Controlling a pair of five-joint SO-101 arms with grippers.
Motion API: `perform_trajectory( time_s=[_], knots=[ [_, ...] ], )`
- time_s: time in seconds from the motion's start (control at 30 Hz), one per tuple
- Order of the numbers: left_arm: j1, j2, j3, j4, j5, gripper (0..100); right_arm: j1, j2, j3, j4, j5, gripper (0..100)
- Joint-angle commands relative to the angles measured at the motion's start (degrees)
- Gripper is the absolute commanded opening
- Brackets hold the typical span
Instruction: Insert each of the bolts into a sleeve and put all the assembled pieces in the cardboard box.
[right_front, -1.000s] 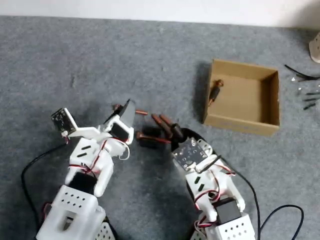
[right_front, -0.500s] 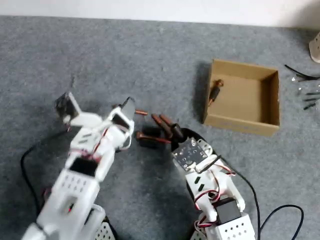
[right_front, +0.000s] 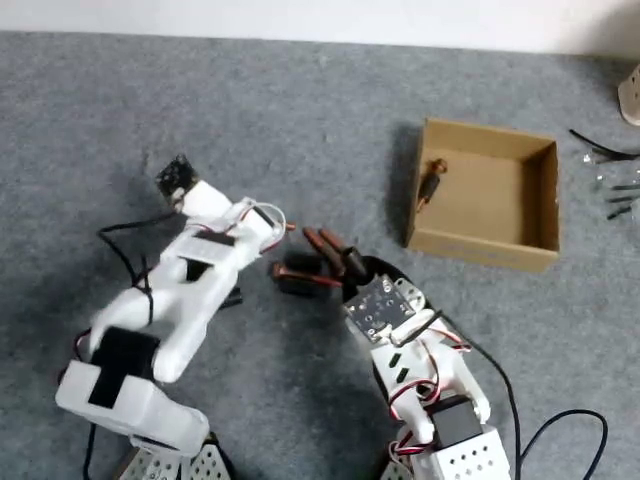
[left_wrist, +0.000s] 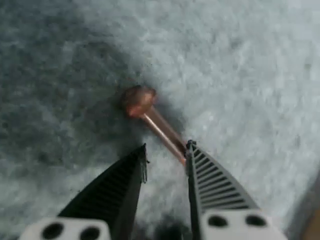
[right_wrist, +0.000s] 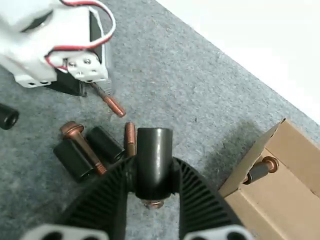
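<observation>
Lone bolt (left_wrist: 150, 114): copper, flat on carpet.
Held sleeve (right_wrist: 154, 145): black, clamped in right gripper (right_wrist: 153, 169); maybe a bolt head beneath.
Pile: two sleeves (right_wrist: 75, 159), two bolts (right_wrist: 85, 149), touching.
Cardboard box (right_front: 485, 250): open, one assembled piece (right_front: 431, 185) inside.

White plastic arms (right_front: 170, 300) bear black ribbed claws (left_wrist: 167, 147), red-and-white wires (right_wrist: 112, 24), black cables (right_front: 508, 390).

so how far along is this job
Done: one assembled piece lies in the cardboard box. In hand: the right tool grips a sleeve, and the left tool is open at a bolt on the carpet. Left: loose bolts and sleeves nearby need assembling.
</observation>
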Motion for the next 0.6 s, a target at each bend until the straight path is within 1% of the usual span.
perform_trajectory(
  time_s=[0.0,0.13,0.33,0.57],
  knots=[
    [-2.7,0.9,-4.8,0.4,2.4,13,0.8,-1.0,5.3,-1.8,-0.3,0.5],
    [-4.4,3.5,-8.5,0.4,2.4,13,0.7,-1.0,5.3,-1.9,-0.3,0.5],
    [-4.2,8.5,-10.8,0.8,2.4,13,0.7,-1.0,5.3,-1.9,-0.3,0.5],
    [-3.9,8.1,-13.7,9.8,2.5,12,0.7,-1.0,5.3,-1.9,-0.3,0.5]
  ],
)
